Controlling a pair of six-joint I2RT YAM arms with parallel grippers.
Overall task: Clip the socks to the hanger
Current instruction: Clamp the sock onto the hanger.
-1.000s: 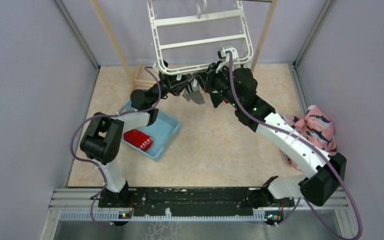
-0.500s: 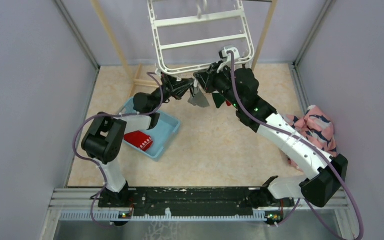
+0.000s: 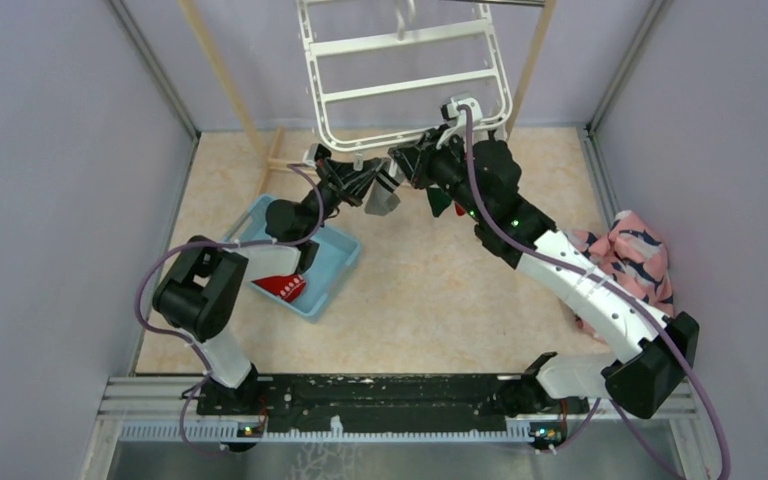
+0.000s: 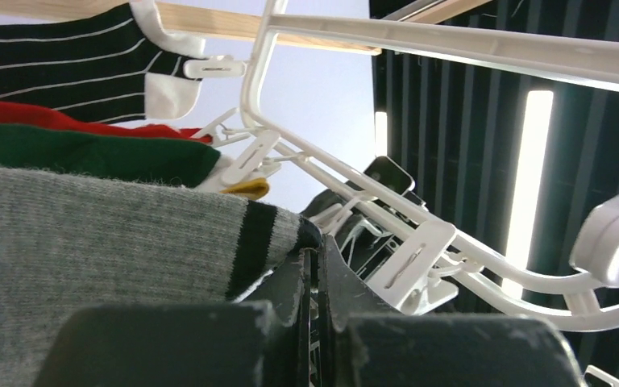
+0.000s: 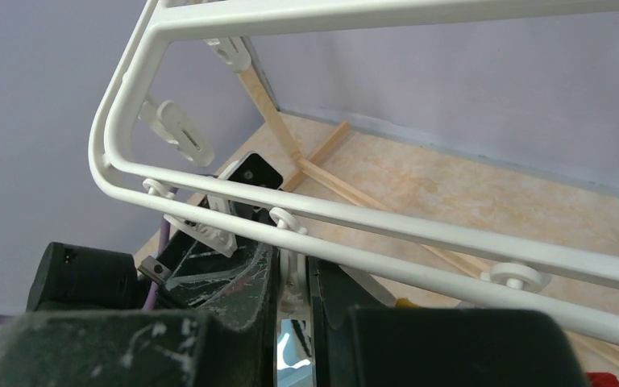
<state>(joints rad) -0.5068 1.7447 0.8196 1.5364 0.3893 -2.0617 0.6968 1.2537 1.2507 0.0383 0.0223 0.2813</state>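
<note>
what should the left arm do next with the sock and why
Probably ease the grey sock, pinched in the left gripper, up into the clip the right gripper seems to squeeze on the hanger; the sock sits close by, unclipped.

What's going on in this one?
Both arms are up at the lower edge of the hanger. The left gripper is shut on the grey sock near the clips, while the right gripper pinches a clip on the rail. The sock doesn't look clipped yet. A red sock lies in the blue tray.
</note>
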